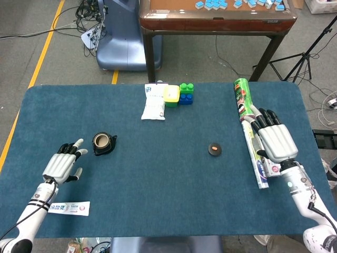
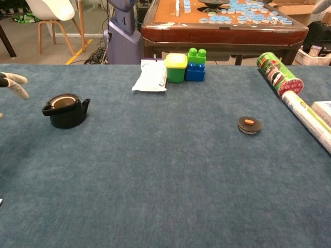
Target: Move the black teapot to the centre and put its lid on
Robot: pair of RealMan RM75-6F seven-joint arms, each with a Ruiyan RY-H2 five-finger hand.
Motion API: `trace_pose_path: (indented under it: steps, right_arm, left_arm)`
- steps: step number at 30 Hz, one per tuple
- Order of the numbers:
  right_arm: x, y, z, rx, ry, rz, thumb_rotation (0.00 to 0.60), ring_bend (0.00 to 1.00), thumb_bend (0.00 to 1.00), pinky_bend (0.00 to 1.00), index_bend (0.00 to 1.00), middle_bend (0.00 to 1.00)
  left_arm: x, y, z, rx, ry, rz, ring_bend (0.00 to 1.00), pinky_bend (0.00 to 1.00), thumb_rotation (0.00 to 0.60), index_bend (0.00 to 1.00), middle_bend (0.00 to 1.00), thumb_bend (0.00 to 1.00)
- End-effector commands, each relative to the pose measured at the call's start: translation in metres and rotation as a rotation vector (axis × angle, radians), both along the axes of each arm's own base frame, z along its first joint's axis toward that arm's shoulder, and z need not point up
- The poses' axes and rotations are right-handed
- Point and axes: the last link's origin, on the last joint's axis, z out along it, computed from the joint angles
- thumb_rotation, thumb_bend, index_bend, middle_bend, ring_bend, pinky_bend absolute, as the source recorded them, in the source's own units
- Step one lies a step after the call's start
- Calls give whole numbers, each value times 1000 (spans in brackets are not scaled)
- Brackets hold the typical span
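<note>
The black teapot (image 1: 103, 144) (image 2: 65, 110) stands uncovered on the left part of the blue table, spout pointing right. Its round black lid (image 1: 214, 149) (image 2: 249, 124), with an orange knob, lies apart on the right of the middle. My left hand (image 1: 66, 162) hovers just left of and nearer than the teapot, fingers spread, holding nothing; only its fingertips (image 2: 15, 85) show in the chest view. My right hand (image 1: 275, 139) hovers open at the right side, over a rolled tube, far from the lid.
A green can (image 1: 242, 95) and a long rolled tube (image 1: 254, 158) lie along the right side. A white packet (image 1: 154, 103), a yellow-lidded box (image 1: 171, 95) and green-blue bricks (image 1: 186, 93) sit at the back. A toothpaste box (image 1: 68, 207) lies front left.
</note>
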Motion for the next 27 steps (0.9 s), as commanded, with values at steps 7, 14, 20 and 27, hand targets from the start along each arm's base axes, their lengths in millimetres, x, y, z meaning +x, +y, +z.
trace_pose_path:
  steps: [7,14,20,27]
  right_arm:
    - [-3,-18,7,8,-8,-8,600,0,538,0,159,0]
    - [-6,-27,11,15,-12,-3,600,0,538,0,159,0]
    - [-7,-34,11,26,-15,0,600,0,538,0,159,0]
    - [-10,-40,13,36,-15,2,600,0,539,0,159,0]
  left_arm:
    - [28,18,-11,0,-14,-11,0,0,600,160,0,453]
    - [33,27,-27,-6,-23,1,0,0,600,251,0,453]
    - [39,34,-45,-28,-30,10,0,0,600,235,0,453]
    - [44,39,-57,-33,-28,26,0,0,600,173,0,453]
